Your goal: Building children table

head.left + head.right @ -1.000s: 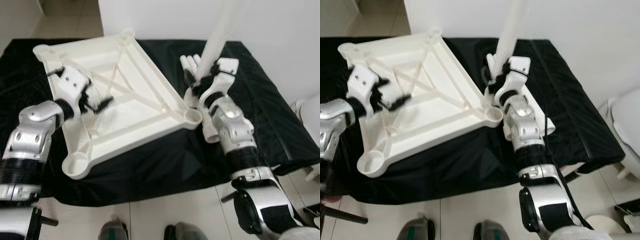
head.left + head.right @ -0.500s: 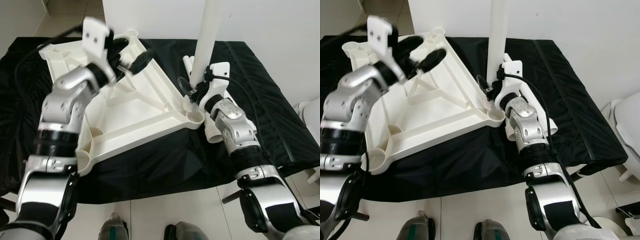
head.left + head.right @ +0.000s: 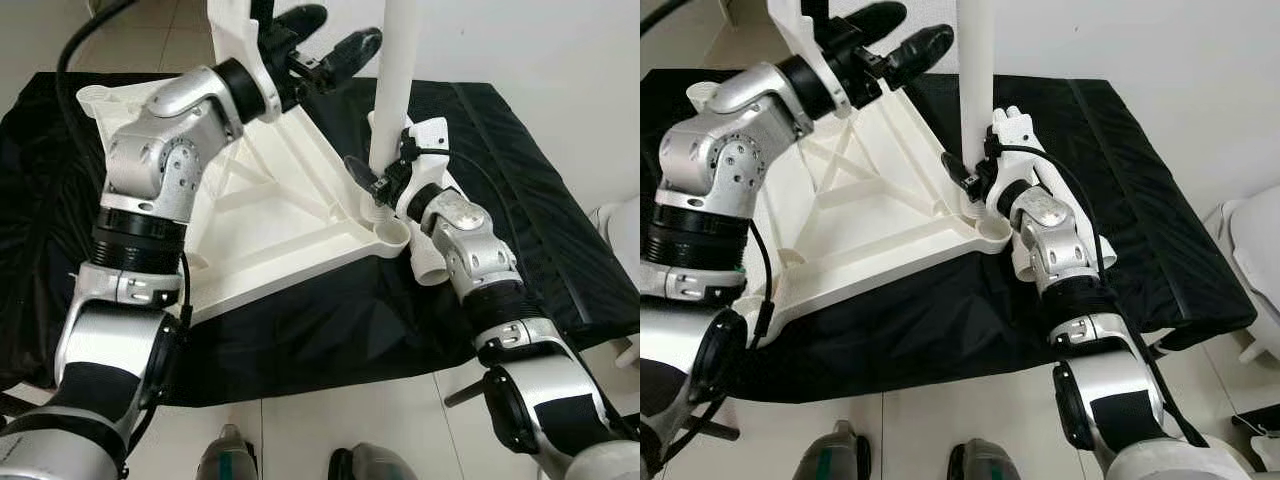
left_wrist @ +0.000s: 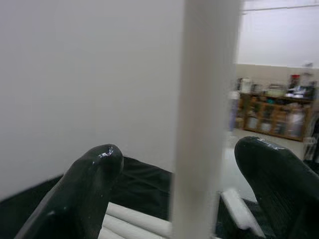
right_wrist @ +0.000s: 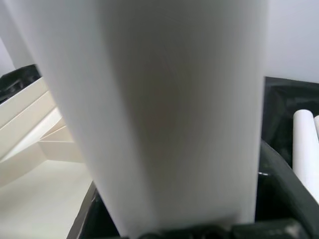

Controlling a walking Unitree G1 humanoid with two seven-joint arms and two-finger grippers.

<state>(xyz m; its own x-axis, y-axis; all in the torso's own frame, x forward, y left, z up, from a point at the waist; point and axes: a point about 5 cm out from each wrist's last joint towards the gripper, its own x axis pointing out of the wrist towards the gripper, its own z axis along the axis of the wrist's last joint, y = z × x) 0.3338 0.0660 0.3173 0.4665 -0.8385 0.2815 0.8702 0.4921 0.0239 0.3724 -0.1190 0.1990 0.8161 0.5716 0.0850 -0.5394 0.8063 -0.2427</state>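
White wall and pale floor tiles frame the black-draped bench [image 3: 560,250] that carries your work. Your right tool [image 3: 372,182], at centre of the left eye view, is clenched around the lower end of the long white plastic table leg [image 3: 393,80], which stands upright and runs out of the top of the frame. The leg's foot sits just beside the round corner socket [image 3: 390,235] of the white plastic upside-down tabletop [image 3: 290,215], but you cannot tell whether it is seated in the socket. Your left tool [image 3: 335,40], in the upper middle of the frame, is raised above the tabletop with its two black fingers [image 4: 82,191] spread apart, both pointing towards the leg and not touching it. From the left wrist view the leg [image 4: 202,119] stands beyond the gap between those fingers. The tabletop lies ribbed side up, across the left and centre of the bench. More loose white legs [image 3: 432,262] lie on the cloth just behind your right arm. At the bottom edge you see the robot's grey feet [image 3: 230,462] on the floor.
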